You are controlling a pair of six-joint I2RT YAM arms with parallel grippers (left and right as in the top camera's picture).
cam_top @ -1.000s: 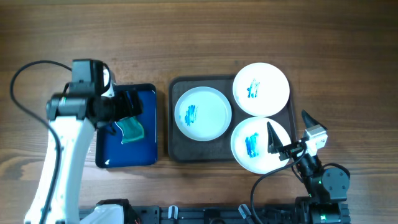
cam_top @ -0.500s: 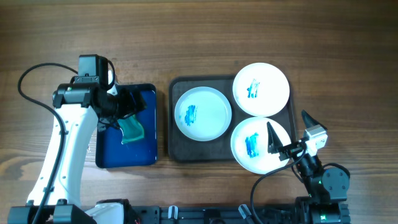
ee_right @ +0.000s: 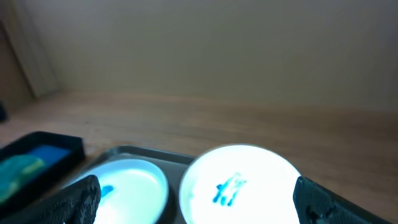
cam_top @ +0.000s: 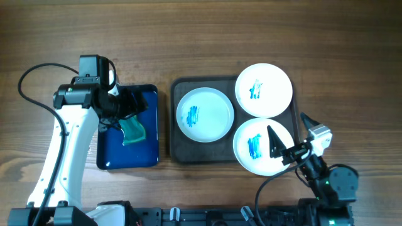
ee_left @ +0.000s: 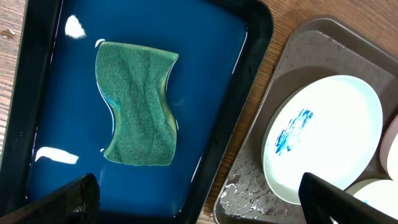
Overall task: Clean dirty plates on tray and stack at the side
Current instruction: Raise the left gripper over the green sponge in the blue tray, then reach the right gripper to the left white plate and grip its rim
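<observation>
Three white plates lie on the dark grey-brown tray, each with a blue smear: one at the left, one at the back right, one at the front right. My left gripper hovers open over the blue tray, above the green sponge; nothing is between its fingers. In the left wrist view the left plate lies to the right. My right gripper stands open at the front right plate's edge, holding nothing. The right wrist view shows two smeared plates ahead.
A smaller deep-blue tray holding liquid and the sponge sits left of the grey tray, a narrow strip of wooden table between them. The grey tray's floor is wet. Bare wood lies behind both trays.
The left arm shifted slightly toward the back right over the blue tray, then held still. The right gripper edged a little to the left. Both stayed open.
</observation>
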